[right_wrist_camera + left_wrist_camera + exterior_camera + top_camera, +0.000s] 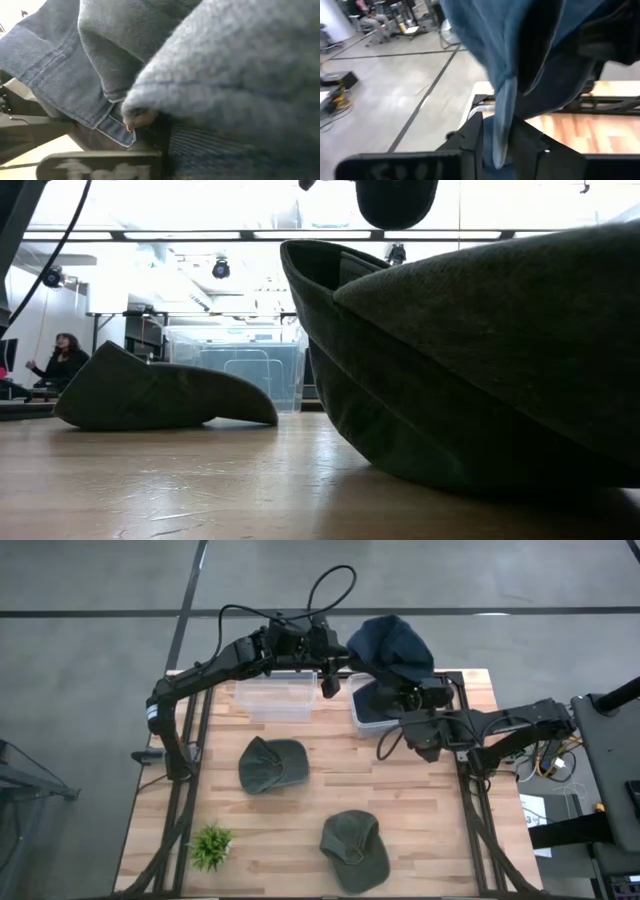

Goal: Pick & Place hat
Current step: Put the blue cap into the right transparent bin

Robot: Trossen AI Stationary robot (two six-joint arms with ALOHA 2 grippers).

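A blue denim hat (395, 645) is held up over the clear bin (362, 720) at the table's far right. My left gripper (332, 678) reaches in from the left and is opening around the hat's edge (499, 145). My right gripper (412, 698) is under the hat's right side, and denim (210, 75) fills its wrist view and hides it. Two green hats lie brim-down on the table, one mid-left (272, 762) (160, 395) and one near the front edge (355, 845) (480, 380). My left gripper is loosening around a narrow folded edge of the blue hat (501, 115) between its two fingers (472, 137), which come at it roughly level from the table's left. The hat is lifted clear and hangs past the fingers above the bin.
A second clear bin (275, 698) (245, 370) stands left of the first at the far edge. A small green plant (210, 845) sits at the near left corner. Bare wood shows between the two green hats. A person (62, 360) sits in the room behind.
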